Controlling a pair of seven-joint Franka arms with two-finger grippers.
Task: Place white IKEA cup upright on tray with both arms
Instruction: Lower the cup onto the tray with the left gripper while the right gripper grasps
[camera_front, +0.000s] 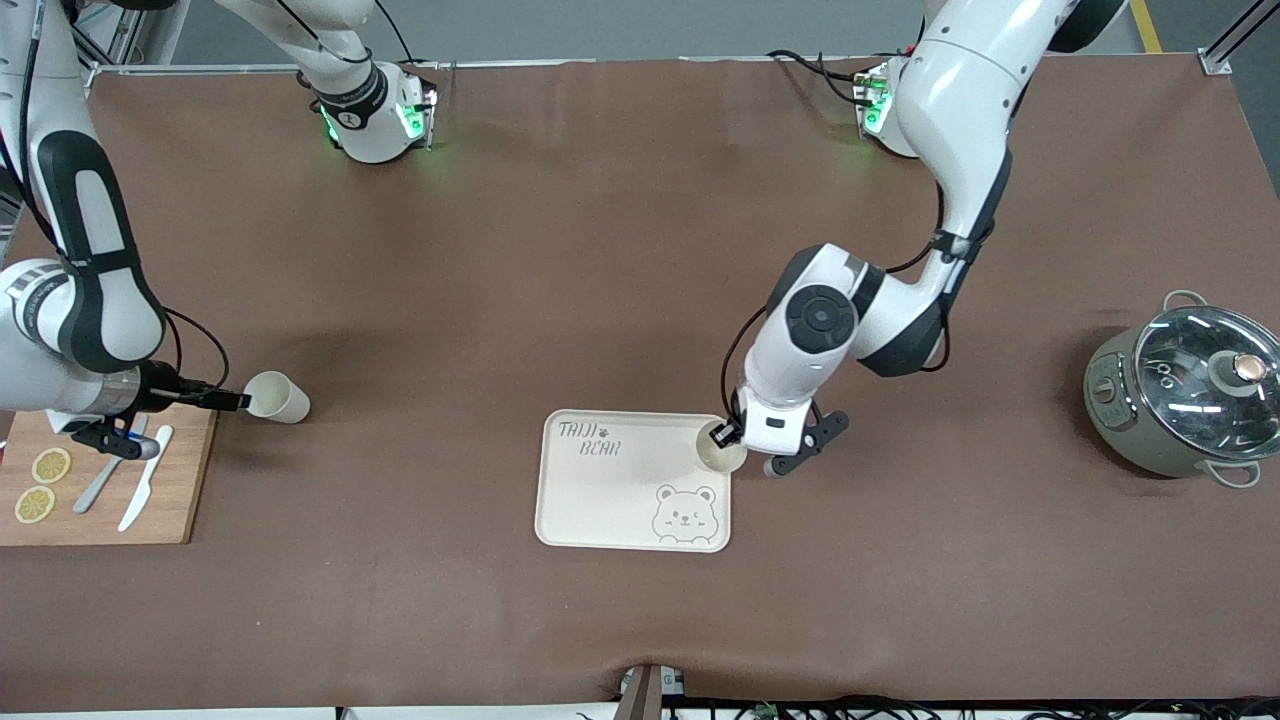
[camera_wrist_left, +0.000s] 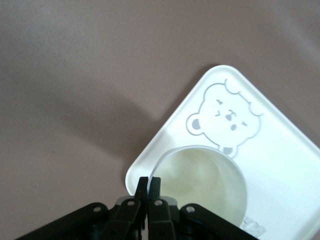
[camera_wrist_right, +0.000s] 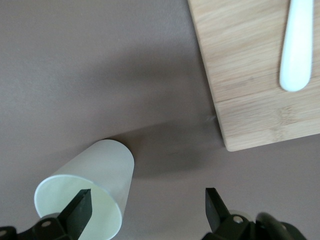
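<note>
A white cup (camera_front: 722, 448) stands upright with its mouth up at the edge of the cream tray (camera_front: 600, 495), at the tray's corner toward the left arm's end of the table and farther from the front camera, just above the bear-face drawing (camera_front: 684, 512). The left gripper (camera_front: 726, 435) pinches the rim of this cup: in the left wrist view the two fingers (camera_wrist_left: 148, 187) are pressed almost together with the thin cup wall between them. Whether the cup's base touches the tray cannot be told.

A second white cup (camera_front: 278, 396) lies on its side on the brown table (camera_front: 560, 270), well apart from the tray toward the right arm's end, just beside the wooden cutting board (camera_front: 170, 500). Its mouth faces the right gripper (camera_front: 232, 400). The right wrist view shows this gripper's fingers (camera_wrist_right: 80, 210) spread wide, one finger in front of the cup's mouth; it holds nothing.

On the board lie two lemon slices (camera_front: 50, 465), a white knife (camera_front: 145, 492) and a grey utensil (camera_front: 100, 485). A pot with a glass lid (camera_front: 1185, 400) stands near the left arm's end of the table.
</note>
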